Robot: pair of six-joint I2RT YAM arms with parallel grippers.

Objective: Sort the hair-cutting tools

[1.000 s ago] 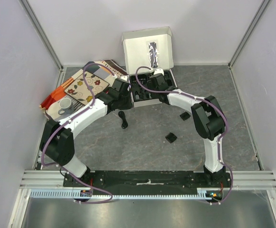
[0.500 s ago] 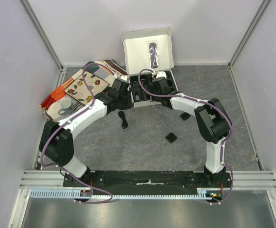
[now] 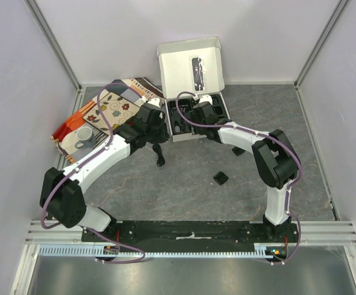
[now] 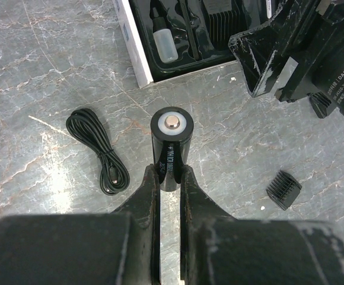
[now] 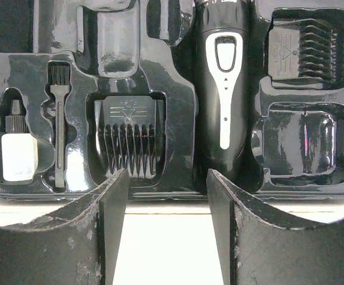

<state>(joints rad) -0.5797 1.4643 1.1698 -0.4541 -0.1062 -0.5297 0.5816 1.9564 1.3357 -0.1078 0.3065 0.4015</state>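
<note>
My left gripper [image 4: 171, 172] is shut on a small black cylinder [image 4: 171, 142] with a silver end cap, held above the table just in front of the white box [image 4: 131, 44]. A coiled black cord [image 4: 98, 151] lies to its left and a black comb attachment [image 4: 283, 190] to its right. My right gripper [image 5: 167, 178] stands open and empty over the near rim of the black tray [image 5: 178, 95]. In the tray lie the black-and-silver clipper [image 5: 222, 89] and two comb attachments [image 5: 127, 139] [image 5: 302, 50]. In the top view both grippers [image 3: 155, 126] [image 3: 193, 114] are at the box's front.
The tray also holds a small brush [image 5: 57, 124] and a white bottle [image 5: 16, 151]; some pockets are bare. Two loose black combs [image 3: 221, 178] [image 3: 238, 150] lie on the table. A white cup [image 3: 84, 134] sits on patterned cloth at far left. The box lid [image 3: 190, 64] stands upright.
The left arm's elbow has swung out to the left while its gripper stayed by the box with the cylinder. The right gripper has shifted slightly nearer over the tray's front.
</note>
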